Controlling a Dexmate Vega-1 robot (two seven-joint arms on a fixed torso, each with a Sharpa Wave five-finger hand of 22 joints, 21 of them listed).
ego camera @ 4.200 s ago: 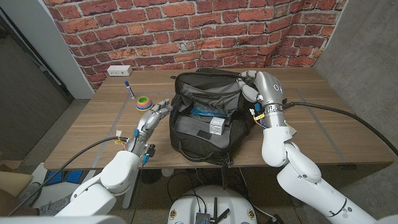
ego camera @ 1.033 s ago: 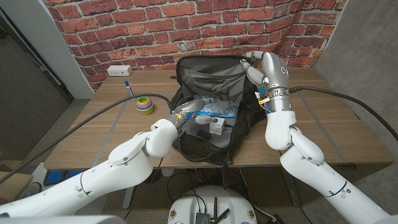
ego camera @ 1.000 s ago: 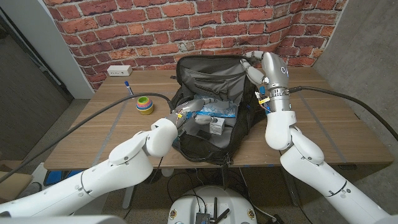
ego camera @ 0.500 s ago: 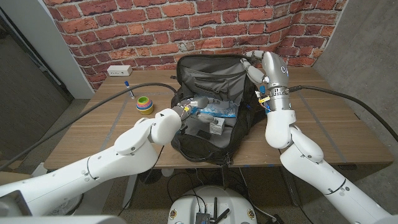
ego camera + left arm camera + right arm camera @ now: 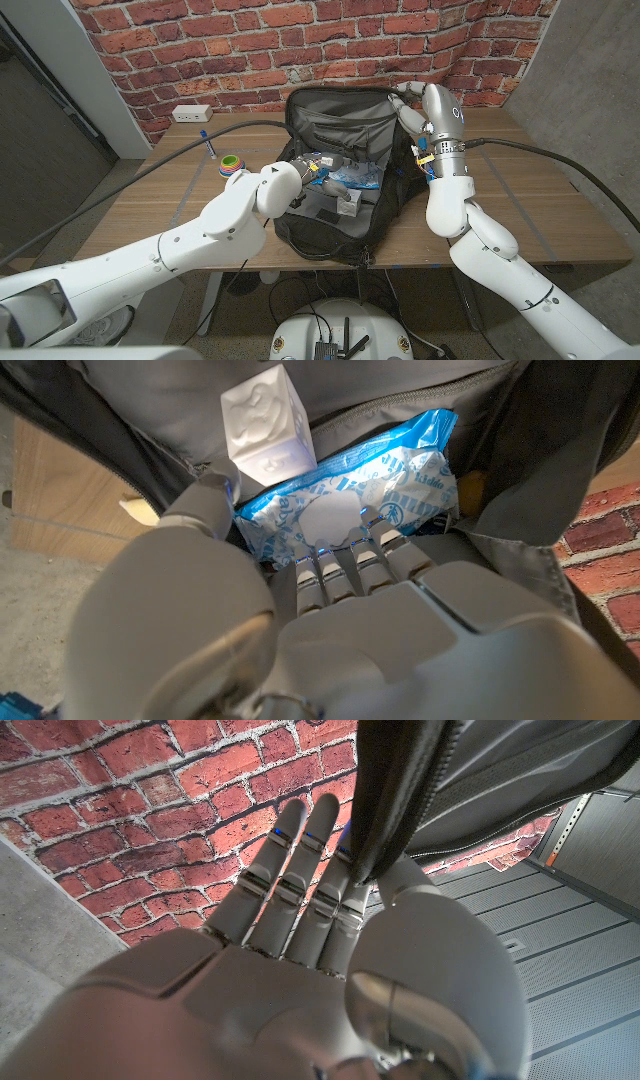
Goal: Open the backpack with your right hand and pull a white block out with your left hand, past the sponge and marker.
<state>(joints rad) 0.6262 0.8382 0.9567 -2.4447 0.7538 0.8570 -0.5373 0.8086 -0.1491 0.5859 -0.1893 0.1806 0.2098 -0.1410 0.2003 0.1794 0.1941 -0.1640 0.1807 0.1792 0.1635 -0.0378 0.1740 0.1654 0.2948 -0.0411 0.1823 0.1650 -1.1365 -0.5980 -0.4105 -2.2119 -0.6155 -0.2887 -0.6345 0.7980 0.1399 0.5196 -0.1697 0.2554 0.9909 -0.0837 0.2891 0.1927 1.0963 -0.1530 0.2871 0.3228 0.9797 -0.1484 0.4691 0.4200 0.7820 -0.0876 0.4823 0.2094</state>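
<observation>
- Brick wall behind; wooden table [image 5: 540, 200] carries the backpack [image 5: 345, 215] at frame centre.
- Right hand [image 5: 413, 100] pinches the flap [image 5: 395, 790] upright, keeping the mouth open.
- Left hand [image 5: 318, 172] reaches inside, fingers spread over a blue packet [image 5: 350, 500], holding nothing.
- White block [image 5: 268, 425] lies just beyond.

Blue-and-white packet [image 5: 350, 510], lying just beyond the left hand [image 5: 330, 620] fingertips, is showing blue lettering, upside down and illegible. Nothing else is bearing readable text.

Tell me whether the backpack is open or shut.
Open. The right robot hand holds the backpack flap upright; a white block and blue packet show inside.
</observation>
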